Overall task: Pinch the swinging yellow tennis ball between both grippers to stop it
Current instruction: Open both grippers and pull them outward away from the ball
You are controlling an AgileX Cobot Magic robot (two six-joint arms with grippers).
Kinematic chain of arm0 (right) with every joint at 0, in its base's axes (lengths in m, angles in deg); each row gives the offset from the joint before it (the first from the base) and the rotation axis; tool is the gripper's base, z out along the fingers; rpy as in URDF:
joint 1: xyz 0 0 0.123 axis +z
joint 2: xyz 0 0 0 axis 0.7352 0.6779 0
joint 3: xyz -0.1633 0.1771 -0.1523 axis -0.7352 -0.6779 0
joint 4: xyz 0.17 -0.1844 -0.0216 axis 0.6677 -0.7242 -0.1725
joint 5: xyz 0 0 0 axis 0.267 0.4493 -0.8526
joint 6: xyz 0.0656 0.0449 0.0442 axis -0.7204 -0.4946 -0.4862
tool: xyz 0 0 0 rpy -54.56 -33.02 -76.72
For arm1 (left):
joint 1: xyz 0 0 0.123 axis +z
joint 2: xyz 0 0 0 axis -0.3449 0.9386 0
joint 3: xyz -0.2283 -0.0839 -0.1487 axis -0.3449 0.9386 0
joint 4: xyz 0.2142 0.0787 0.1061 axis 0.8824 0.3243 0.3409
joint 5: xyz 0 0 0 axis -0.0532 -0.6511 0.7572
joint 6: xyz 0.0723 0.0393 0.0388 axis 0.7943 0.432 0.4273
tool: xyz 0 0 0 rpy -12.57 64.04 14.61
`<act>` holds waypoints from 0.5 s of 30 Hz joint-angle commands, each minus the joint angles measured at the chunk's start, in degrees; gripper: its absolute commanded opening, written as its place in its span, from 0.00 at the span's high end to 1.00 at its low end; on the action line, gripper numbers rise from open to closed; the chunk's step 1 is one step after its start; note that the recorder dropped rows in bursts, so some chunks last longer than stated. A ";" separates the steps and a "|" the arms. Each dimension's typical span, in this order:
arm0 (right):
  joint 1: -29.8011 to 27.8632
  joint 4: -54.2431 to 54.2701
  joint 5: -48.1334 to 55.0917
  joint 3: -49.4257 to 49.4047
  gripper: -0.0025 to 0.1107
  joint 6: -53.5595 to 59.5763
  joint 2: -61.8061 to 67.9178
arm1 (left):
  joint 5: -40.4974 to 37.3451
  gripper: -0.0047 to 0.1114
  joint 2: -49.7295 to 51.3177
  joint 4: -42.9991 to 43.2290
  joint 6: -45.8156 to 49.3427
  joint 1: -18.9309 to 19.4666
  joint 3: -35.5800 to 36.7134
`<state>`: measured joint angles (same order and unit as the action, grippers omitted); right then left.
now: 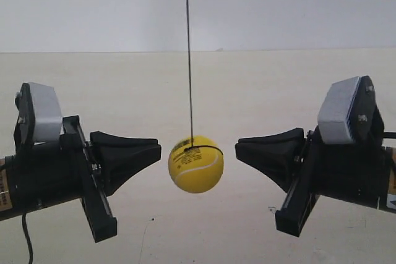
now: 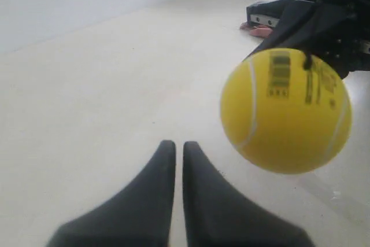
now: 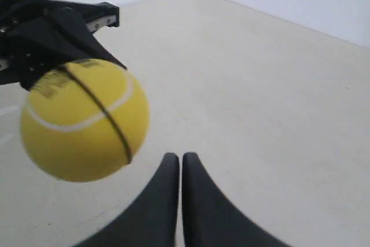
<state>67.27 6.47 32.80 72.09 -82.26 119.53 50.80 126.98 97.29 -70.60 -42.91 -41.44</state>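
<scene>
The yellow tennis ball [image 1: 195, 165] hangs on a thin dark string [image 1: 189, 54] between the two black grippers, touching neither. The gripper at the exterior view's left [image 1: 158, 151] points its tip at the ball with a small gap. The gripper at the exterior view's right [image 1: 238, 148] is slightly farther off. In the left wrist view my left gripper [image 2: 179, 144] is shut on nothing; the ball [image 2: 286, 111] floats off to one side, in front of the opposite gripper [image 2: 324, 15]. My right gripper [image 3: 180, 157] is also shut and empty, the ball [image 3: 84, 120] beside its tips.
A pale beige table [image 1: 247, 91] lies under both arms, with a white wall [image 1: 278, 4] behind. A black cable [image 1: 26, 239] droops from the arm at the exterior view's left. A small reddish object [image 2: 257, 27] lies far off on the table.
</scene>
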 commanded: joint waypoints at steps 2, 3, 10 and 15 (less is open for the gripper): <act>0.07 3.04 3.64 0.24 0.98 1.11 0.08 | -3.08 0.92 0.09 -3.73 -0.11 -0.41 -0.07; 0.07 4.25 4.52 0.24 0.98 1.11 0.08 | -4.37 0.92 0.09 -5.49 -0.27 -0.41 -0.07; 0.07 10.57 10.55 0.24 0.98 1.11 0.08 | -10.05 0.92 0.09 -13.25 -0.27 -0.41 -0.07; 0.07 10.71 11.72 0.24 0.98 1.11 0.08 | -10.52 0.92 0.09 -13.25 -0.27 -0.41 0.18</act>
<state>67.27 16.94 43.47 72.09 -81.73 119.53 40.47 127.02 84.87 -70.60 -42.91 -41.44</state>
